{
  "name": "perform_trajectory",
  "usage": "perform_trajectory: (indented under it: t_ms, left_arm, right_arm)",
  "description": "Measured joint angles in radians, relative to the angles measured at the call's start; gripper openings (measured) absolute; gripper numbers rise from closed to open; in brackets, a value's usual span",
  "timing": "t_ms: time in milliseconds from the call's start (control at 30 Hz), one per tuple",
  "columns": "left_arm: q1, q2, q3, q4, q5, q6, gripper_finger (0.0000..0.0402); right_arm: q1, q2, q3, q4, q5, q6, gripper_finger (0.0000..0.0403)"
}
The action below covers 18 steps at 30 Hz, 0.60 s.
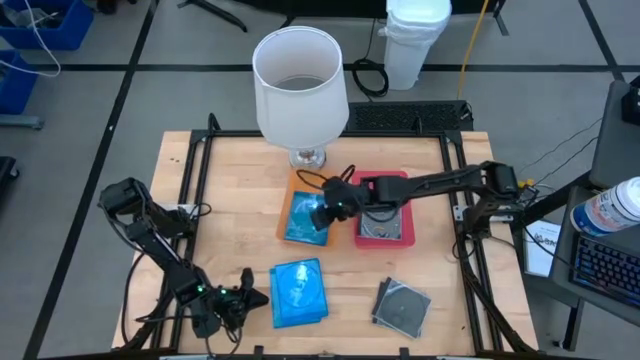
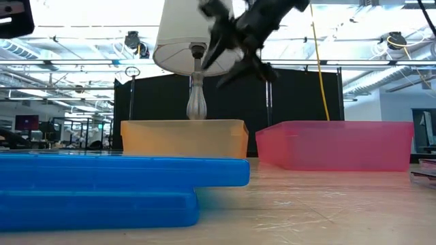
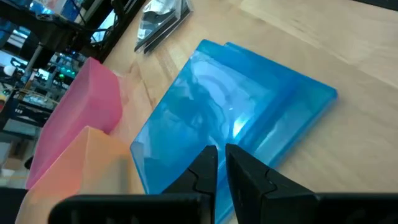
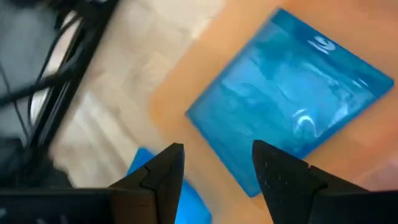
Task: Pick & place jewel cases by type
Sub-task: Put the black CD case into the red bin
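Nearest the low camera lies a stack of blue jewel cases (image 2: 102, 187), its left end cut off by the frame edge. The left gripper (image 3: 219, 163), fingers pressed nearly together on nothing, hovers at the table's front beside this stack. The right gripper (image 4: 214, 163) hangs spread and empty above the orange tray (image 1: 290, 190), directly over a single blue jewel case (image 1: 305, 218) lying flat inside it; the gripper partly hides that case from above. Just beside it, the red tray (image 1: 405, 238) holds a clear case with a silvery disc (image 1: 380, 228), partly covered by the right arm. More clear cases (image 1: 402, 306) sit near the front right, their number hard to tell.
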<state>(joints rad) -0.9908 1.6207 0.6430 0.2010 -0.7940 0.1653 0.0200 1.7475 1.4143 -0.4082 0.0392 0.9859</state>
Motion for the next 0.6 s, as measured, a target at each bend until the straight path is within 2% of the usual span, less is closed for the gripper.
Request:
perform_trajectory:
  t_ms: [67, 333, 467, 600]
  left_arm:
    - [0.005, 0.0, 0.0, 0.003, 0.007, -0.016, 0.0042]
    - [0.009, 0.0, 0.0, 0.012, 0.01, -0.038, 0.0042]
    - [0.003, 0.0, 0.0, 0.01, 0.008, -0.029, 0.0042]
    - [-0.006, 0.0, 0.0, 0.026, 0.001, -0.004, 0.0042]
  right_arm:
    - [0.04, -0.024, 0.0, 0.009, 0.027, -0.075, 0.018]
    - [0.245, -0.077, 0.001, -0.001, 0.149, -0.181, 0.0167]
    - [0.357, -0.07, 0.0, -0.031, 0.218, -0.239, 0.0121]
    - [0.414, -0.069, 0.0, -0.065, 0.251, -0.281, 0.0047]
